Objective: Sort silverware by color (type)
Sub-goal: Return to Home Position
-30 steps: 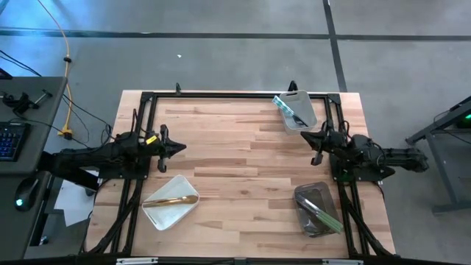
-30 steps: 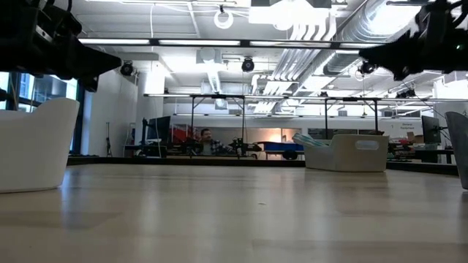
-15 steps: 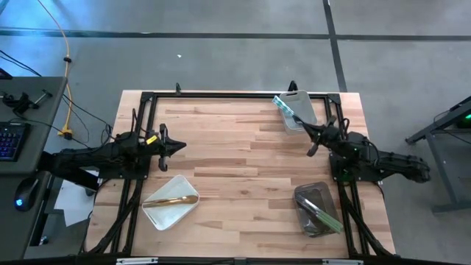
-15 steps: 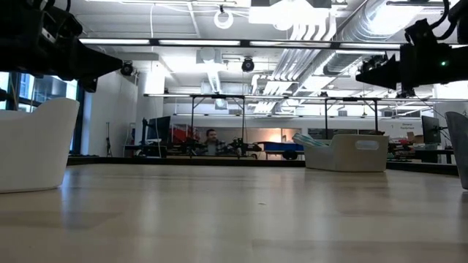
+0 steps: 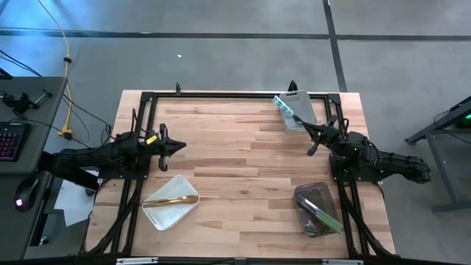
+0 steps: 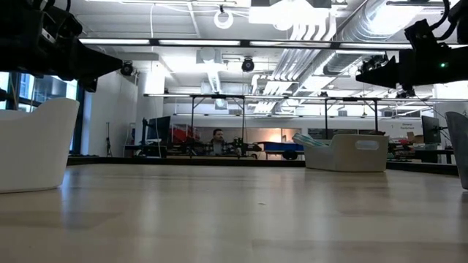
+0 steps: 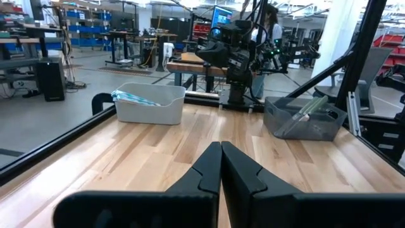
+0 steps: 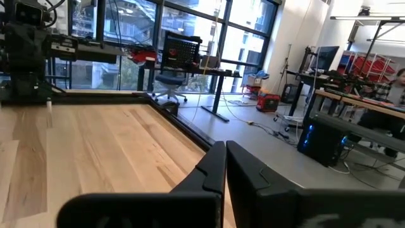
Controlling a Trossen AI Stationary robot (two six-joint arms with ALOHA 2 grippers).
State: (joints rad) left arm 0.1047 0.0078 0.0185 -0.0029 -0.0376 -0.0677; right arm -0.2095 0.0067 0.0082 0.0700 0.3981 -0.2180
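Observation:
The silverware lies in three trays. Gold pieces (image 5: pixel 174 199) are in a white tray (image 5: pixel 157 213) at the near left. Green-handled pieces (image 5: pixel 324 216) lie in a grey tray (image 5: pixel 310 199) at the near right. Blue-handled pieces (image 5: pixel 284 106) stick out of a white tray (image 5: pixel 302 103) at the far right. My left gripper (image 5: pixel 182 147) hovers shut at the table's left side, pointing level toward the right (image 7: pixel 221 155). My right gripper (image 5: pixel 306 129) hovers shut at the right side, just near of the blue-handled tray, pointing level (image 8: pixel 226 155).
A black frame rail (image 5: pixel 235 94) runs along the table's far edge and down both sides. The bare wooden middle of the table (image 5: pixel 243 162) lies between the arms. A person (image 6: pixel 217 139) shows far off in the room behind.
My right gripper has swung toward the table's far edge, closer to the tray with the blue-handled pieces, rolling a little and dropping slightly; it has then kept still. It stays shut. The silverware and trays have not moved.

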